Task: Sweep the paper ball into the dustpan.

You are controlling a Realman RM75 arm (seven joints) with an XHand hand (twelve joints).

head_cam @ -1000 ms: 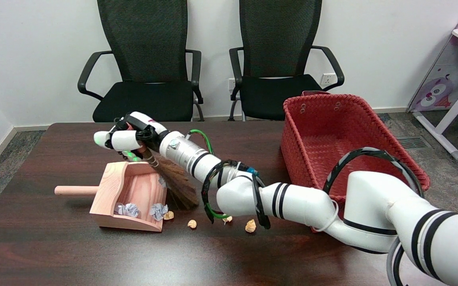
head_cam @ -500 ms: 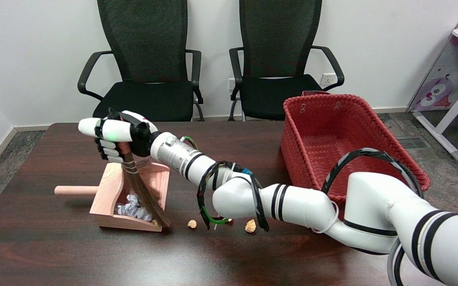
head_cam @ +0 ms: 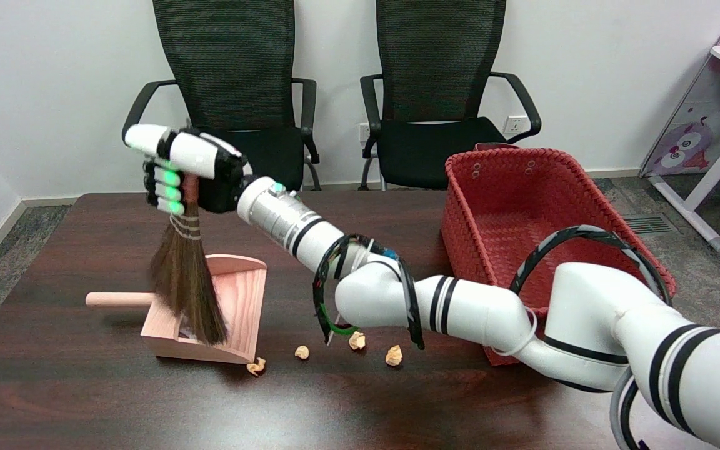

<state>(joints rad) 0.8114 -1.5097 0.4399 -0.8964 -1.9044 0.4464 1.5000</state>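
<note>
Robot right hand point(head_cam: 188, 175) raised above a dark desk point(head_cam: 85, 400), fingers point(head_cam: 166, 187) wrapped tightly around the handle of a small brown broom point(head_cam: 184, 281). The broom hangs almost straight down, its bristle tips over the left side of a wooden dustpan point(head_cam: 238, 300), which lies with its mouth towards the right and its handle pointing left. No paper ball shows in the pan; the bristles cover the spot, so the balls probably sit hidden behind them. Four small tan scraps point(head_cam: 301, 352) lie in a loose row on the desk just right of the pan's mouth, one close by its front corner. A red basket point(head_cam: 510, 206) stands well to the right.

This looks like the end of a sweeping stroke, with the broom lifted clear. Next, the broom would need to come down to the right of the scraps and drag left towards the pan.

Half a second earlier the hand was lower and the bristles slanted into the pan's right front corner, beside crumpled white paper; now the hand is higher and the broom nearly upright.
</note>
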